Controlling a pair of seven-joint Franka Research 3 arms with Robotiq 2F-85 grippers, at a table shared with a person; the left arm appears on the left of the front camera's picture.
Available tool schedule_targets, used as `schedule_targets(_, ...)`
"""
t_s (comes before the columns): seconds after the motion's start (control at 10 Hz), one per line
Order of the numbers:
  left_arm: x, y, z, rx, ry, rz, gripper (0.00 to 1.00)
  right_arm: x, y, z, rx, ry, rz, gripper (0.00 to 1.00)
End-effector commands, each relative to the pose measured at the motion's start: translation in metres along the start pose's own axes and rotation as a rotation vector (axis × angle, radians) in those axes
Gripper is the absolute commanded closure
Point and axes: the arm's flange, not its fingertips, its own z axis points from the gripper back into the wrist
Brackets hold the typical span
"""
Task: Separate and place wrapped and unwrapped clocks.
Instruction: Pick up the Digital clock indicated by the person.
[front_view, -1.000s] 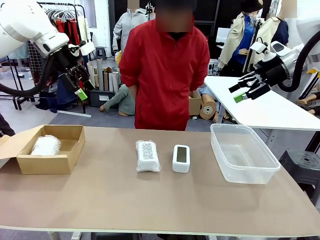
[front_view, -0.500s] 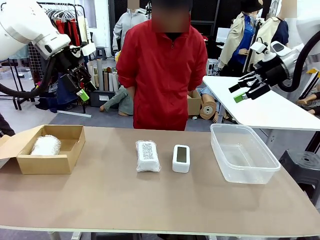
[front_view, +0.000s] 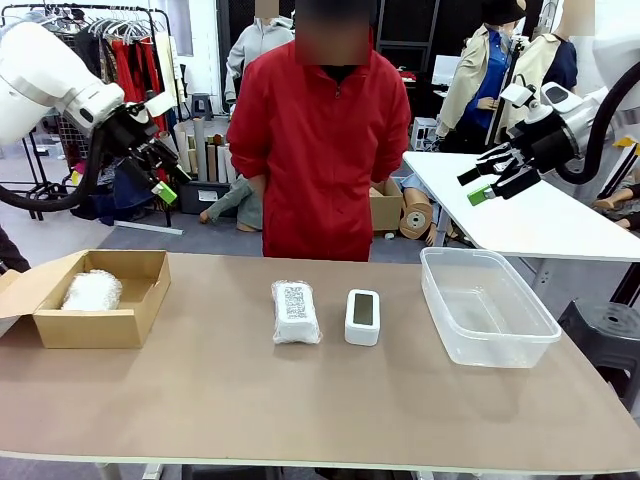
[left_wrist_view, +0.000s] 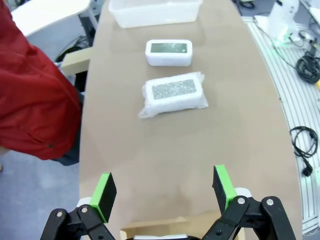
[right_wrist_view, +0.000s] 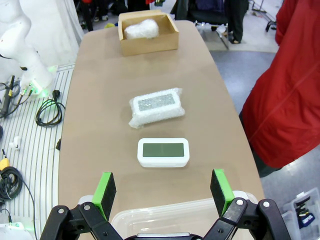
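Observation:
A bubble-wrapped clock with its grey screen showing through lies mid-table. Right beside it sits the bare white clock with a grey-green screen (front_view: 362, 316) (left_wrist_view: 169, 52) (right_wrist_view: 163, 152). Another wrapped bundle (front_view: 91, 290) (right_wrist_view: 141, 29) rests inside the cardboard box (front_view: 128, 325) (right_wrist_view: 150, 44) at the left. My left gripper (front_view: 160, 182) (left_wrist_view: 163, 189) hangs open and empty, high above the table's left end. Over the right side my right gripper (front_view: 478, 186) (right_wrist_view: 163, 189) is raised, open, nothing between its fingers.
A clear plastic tub (front_view: 500, 342) (left_wrist_view: 153, 12) (right_wrist_view: 180, 211) stands at the table's right end. A person in a red jacket (front_view: 323, 140) stands at the far edge, behind the two middle clocks. A white table (front_view: 540, 222) lies beyond the right side.
My left arm has drifted slightly, its gripper shifting a little down and right. The person has shifted a little to the left. The clocks and right arm stay put.

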Motion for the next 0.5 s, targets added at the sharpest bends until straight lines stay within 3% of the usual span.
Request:
schedule_targets(0.0, -0.0071, 0.0054, 0.0064, 0.078, -0.034, -0.003, 0.0, 0.0011, 0.0004, 0.0008, -0.001, 0.003, 0.004, 0.0)
schedule_targets(0.4, -0.0088, 0.0062, 0.0087, 0.055, -0.015, 0.02, 0.0, 0.0011, 0.0004, 0.0008, -0.001, 0.003, 0.004, 0.0)
